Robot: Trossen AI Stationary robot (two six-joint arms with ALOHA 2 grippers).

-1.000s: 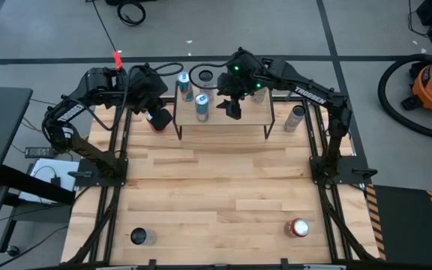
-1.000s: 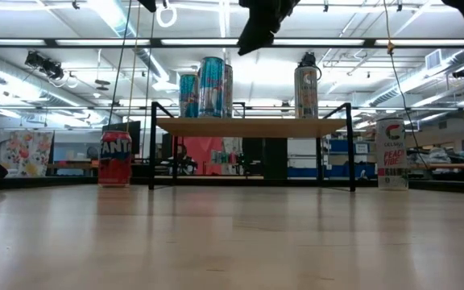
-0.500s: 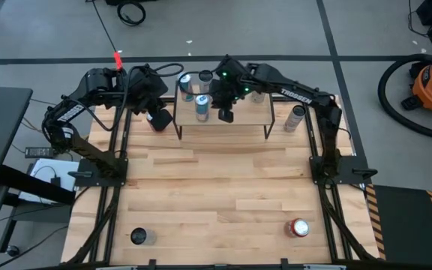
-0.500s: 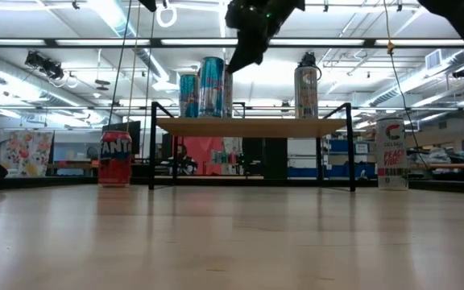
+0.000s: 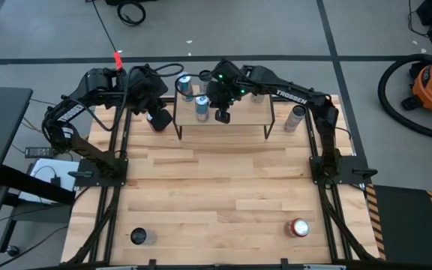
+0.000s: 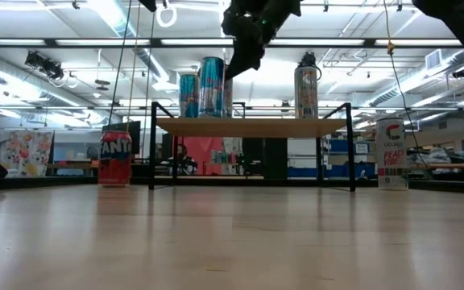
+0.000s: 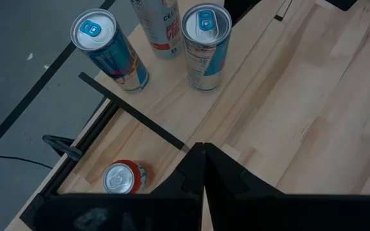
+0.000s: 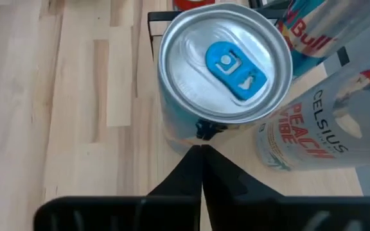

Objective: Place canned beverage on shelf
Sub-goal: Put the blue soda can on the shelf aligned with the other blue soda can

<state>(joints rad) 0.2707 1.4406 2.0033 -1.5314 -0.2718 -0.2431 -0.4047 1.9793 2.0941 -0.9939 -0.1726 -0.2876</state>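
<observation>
Three cans [image 7: 205, 45] crowd the shelf [image 7: 262, 83] corner.

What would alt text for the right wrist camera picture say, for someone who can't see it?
Looking straight down past the right gripper, its dark fingers shut and empty, at the silver top of a blue-tabbed can on the shelf. A Celsius Peach Vibe can stands beside it.

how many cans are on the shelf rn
4 on the shelf: a blue can, a Celsius can and a silver can clustered at its left end, a lone can near the right.
</observation>
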